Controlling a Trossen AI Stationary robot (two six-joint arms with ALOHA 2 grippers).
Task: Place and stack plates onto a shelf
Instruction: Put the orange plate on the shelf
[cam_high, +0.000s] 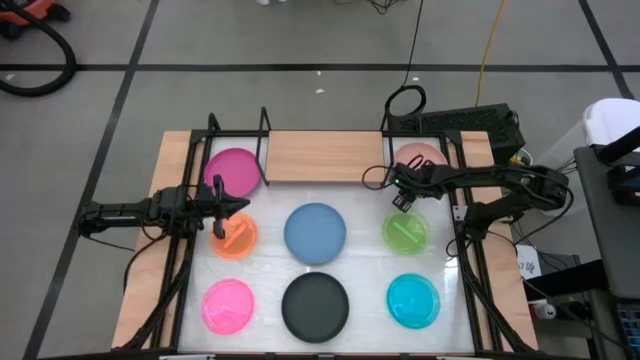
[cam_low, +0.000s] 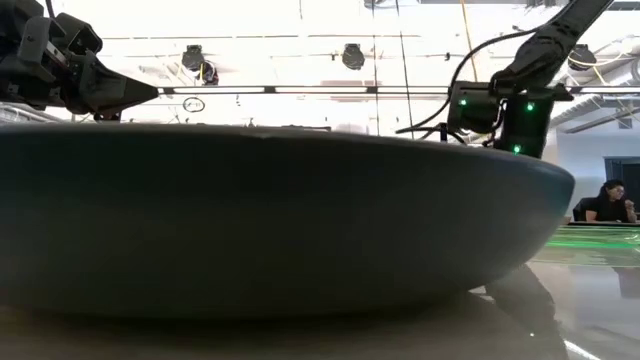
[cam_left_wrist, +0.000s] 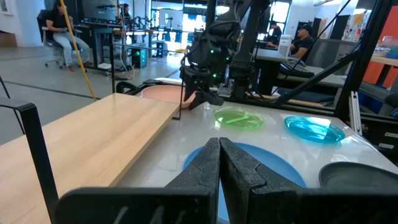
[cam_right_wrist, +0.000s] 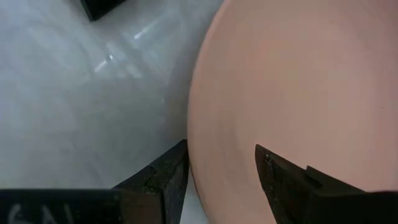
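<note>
At upper right of the high view, the right pincer (cam_high: 402, 199), spread, is poised astride the round pale pink plastic plate's (cam_high: 420, 157) rim; that rim should be seated deeply before closing. The left pincer (cam_high: 243, 206) is pressed together.

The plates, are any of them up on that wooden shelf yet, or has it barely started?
Barely started. The shelf is bare wood. All eight plates lie on the white table. In hand: the right gripper is open, its fingers straddling the rim of the pale pink plate. The left gripper is shut and empty, above the table near the orange plate. Left: lifting and stacking every plate.
</note>
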